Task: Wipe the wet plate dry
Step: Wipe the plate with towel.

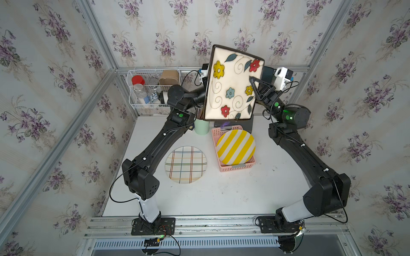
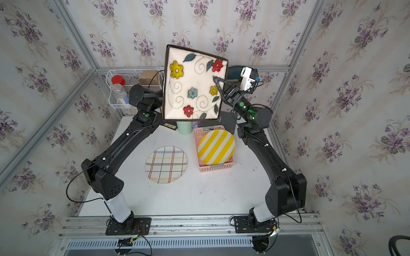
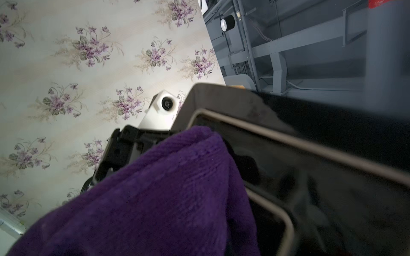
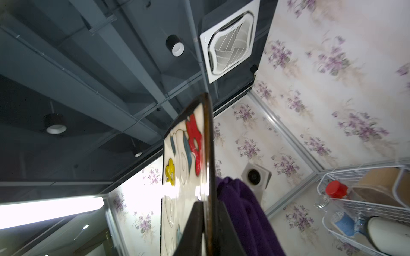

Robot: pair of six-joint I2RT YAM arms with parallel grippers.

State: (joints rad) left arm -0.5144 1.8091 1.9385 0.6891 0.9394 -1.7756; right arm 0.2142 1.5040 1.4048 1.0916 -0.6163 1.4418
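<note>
The floral plate [image 1: 230,84] is held high in the air over the far part of the worktop [image 1: 199,199], above the green cup [image 1: 202,127] and the pink basket [image 1: 235,167], touching neither.

The right pincer [image 1: 253,81] is clamped on the plate's right rim, one finger on the painted side and one behind. Gripping the very edge probably serves to leave both faces free for wiping.

The left arm reaches in behind the plate from the left. Its pincer is buried under the purple cloth [image 3: 166,188]; it is closed, and by the way the cloth bunches over it, the cloth appears pinched in it. The cloth lies against the plate's dark underside, so the back seems to be the face being dried now.

The plate stands nearly on edge, a little tilted. Its flowered face is turned toward the near side and upward, and its back faces the far wall. It is roughly square, so there is no marked long axis; its left edge runs close to vertical.
</note>
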